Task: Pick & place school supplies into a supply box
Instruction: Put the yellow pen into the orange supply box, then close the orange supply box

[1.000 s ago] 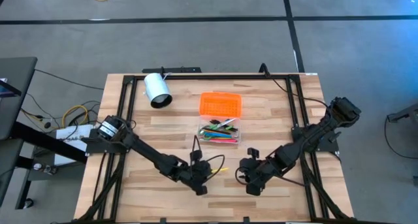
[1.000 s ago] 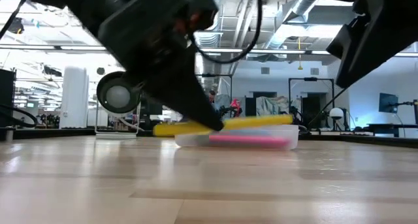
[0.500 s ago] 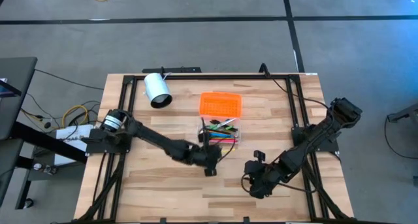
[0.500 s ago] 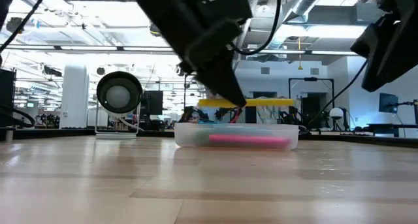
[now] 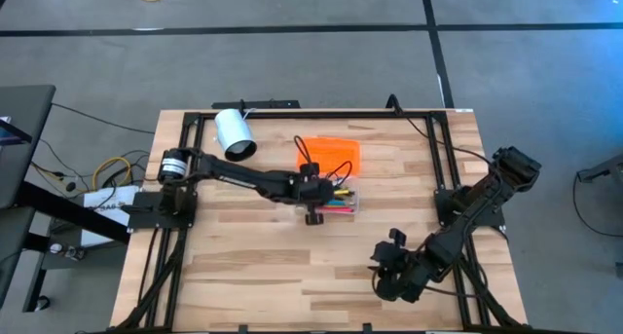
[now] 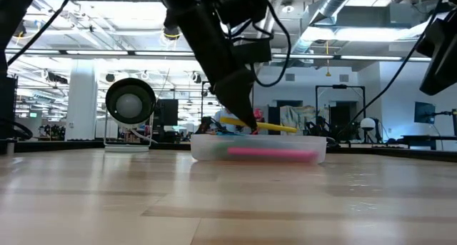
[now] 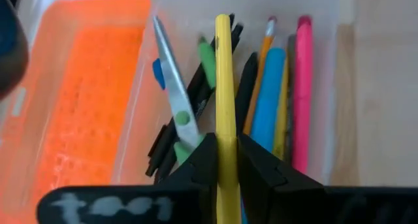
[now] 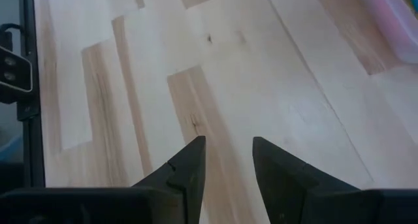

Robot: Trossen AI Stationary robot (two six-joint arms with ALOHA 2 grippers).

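Observation:
My left gripper [image 5: 321,192] is shut on a yellow pencil [image 7: 223,80] and holds it over the supply box, a clear tray [image 5: 350,207]. The tray's orange lid [image 5: 329,155] lies open on its far side. Inside the tray lie green-handled scissors [image 7: 171,87], a pink marker [image 7: 302,87], a blue marker [image 7: 269,100] and dark pens. My right gripper [image 8: 225,145] stands open over bare wood near the table's near right part [image 5: 391,268]. My left gripper pinches the yellow pencil's shaft [image 7: 225,160] between its two fingers. It comes from above, slanting down from the table's left. In the low view the pencil [image 6: 271,126] sticks out on both sides of the fingertips. It hangs nearly level, just above the tray's rim.
A white cylinder [image 5: 234,134] lies on its side at the far left of the table. Black frame rails [image 5: 443,168] run along the table's left, right and far sides. Bare wood spreads across the near half of the table.
My left gripper has carried the yellow pencil from the table's near middle toward the far edge. It has risen a little and turned, and now holds the pencil over the tray. My right gripper has drifted a little toward the table's right edge and stays open.

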